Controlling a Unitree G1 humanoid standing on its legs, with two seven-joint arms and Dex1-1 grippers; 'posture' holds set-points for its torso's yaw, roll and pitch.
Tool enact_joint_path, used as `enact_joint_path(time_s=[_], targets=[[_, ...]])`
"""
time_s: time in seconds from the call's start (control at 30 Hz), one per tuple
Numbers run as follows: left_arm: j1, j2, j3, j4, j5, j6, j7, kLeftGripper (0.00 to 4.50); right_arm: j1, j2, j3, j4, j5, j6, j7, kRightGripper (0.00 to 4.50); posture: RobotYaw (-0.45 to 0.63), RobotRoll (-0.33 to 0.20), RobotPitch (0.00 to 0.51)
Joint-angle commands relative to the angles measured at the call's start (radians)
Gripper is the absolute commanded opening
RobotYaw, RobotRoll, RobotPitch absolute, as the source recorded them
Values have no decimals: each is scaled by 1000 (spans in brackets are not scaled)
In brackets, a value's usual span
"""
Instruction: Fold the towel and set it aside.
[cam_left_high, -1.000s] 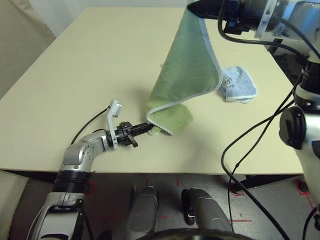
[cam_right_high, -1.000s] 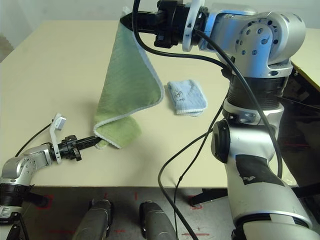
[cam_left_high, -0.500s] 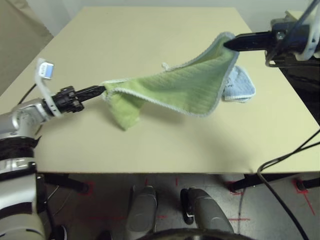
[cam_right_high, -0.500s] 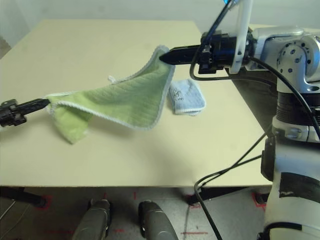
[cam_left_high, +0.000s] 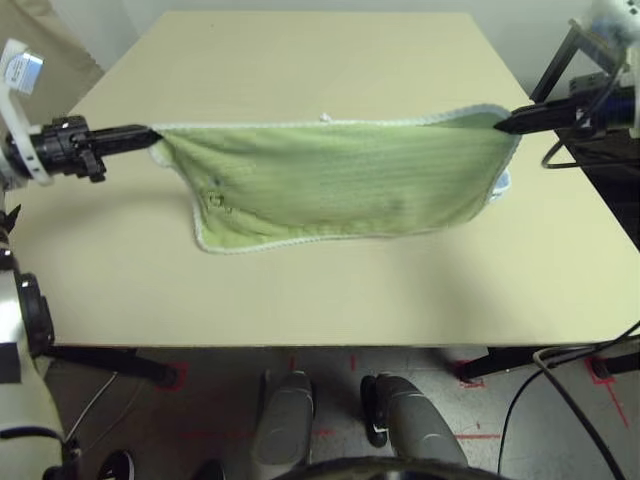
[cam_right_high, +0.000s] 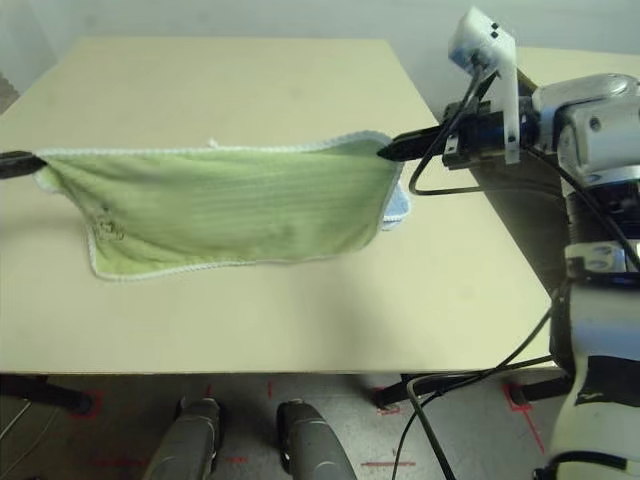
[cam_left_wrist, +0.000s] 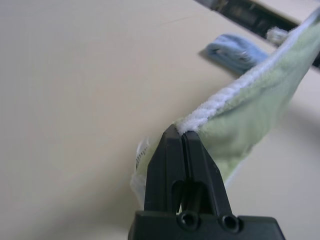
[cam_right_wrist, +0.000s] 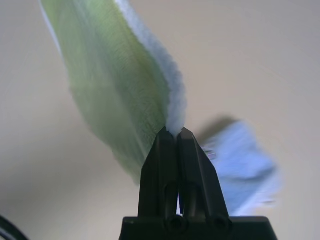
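The light green towel with white stitched edging hangs stretched wide above the table, its top edge pulled straight between both arms. My left gripper is shut on its left top corner, and my right gripper is shut on its right top corner. In the left wrist view the fingers pinch the white edging of the towel. The right wrist view shows the closed fingers clamping the towel's edge. A dark doodle shows near the lower left corner.
A smaller light blue towel lies folded on the table behind the green towel's right end, mostly hidden. The beige table has bare surface in front and beyond. Black cables hang near my right arm at the table's right edge.
Both arms have moved apart, left arm leftward and up, right arm down and right. The towel has gone from hanging bunched to stretched flat between the two grippers.
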Motion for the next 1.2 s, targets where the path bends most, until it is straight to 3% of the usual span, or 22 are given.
enact_joint_path(time_s=[0.03,0.2,0.33,0.63,0.87,0.93,1.2], targets=[[-24,11,-32,51,74,-62,-42,27,-11,21,-34,-6,-28,-105,3,0,41,0,126],[-39,28,-76,79,148,-97,-99,27,-55,113,-145,-22,55,-66,-53,0,43,0,123],[-19,48,-121,78,143,-91,-104,27,-65,143,-201,-39,100,-5,-59,0,41,0,124],[81,154,-388,-90,-98,48,-104,27,71,32,-134,-315,199,209,163,0,49,0,132],[108,193,-481,-157,-231,67,-104,27,167,54,-156,-409,220,257,105,0,57,0,139],[129,201,-500,-168,-243,45,-104,27,206,56,-161,-450,229,270,81,0,57,0,139],[366,258,-517,-432,-338,25,-104,27,550,120,-167,-747,205,242,-141,0,58,0,147]])
